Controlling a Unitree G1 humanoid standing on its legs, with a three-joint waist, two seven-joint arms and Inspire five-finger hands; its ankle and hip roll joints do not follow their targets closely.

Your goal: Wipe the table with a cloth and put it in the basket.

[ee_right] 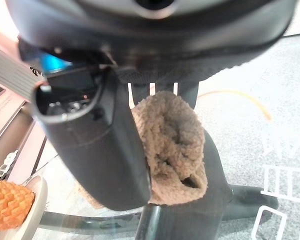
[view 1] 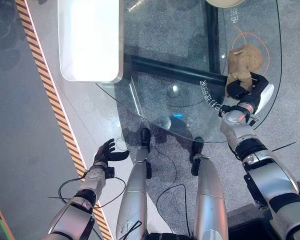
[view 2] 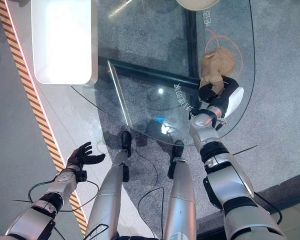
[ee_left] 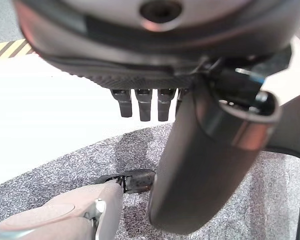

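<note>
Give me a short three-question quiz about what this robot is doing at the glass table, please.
1. True or false: the right hand is shut on the brown cloth.
2. Which surface does the cloth rest on: A) carpet, B) glass table, C) white bench?
3. Fill in: the left hand, off the table by the striped floor tape, has its fingers ____.

Key: 1 true; 2 B; 3 open.

Cloth (view 1: pixel 244 62): we record one tan, fuzzy piece, bunched into a lump on the glass table (view 1: pixel 160 90). It sits under the right hand's (view 1: pixel 250 87) curled fingers, bulging out past their tips.
</note>
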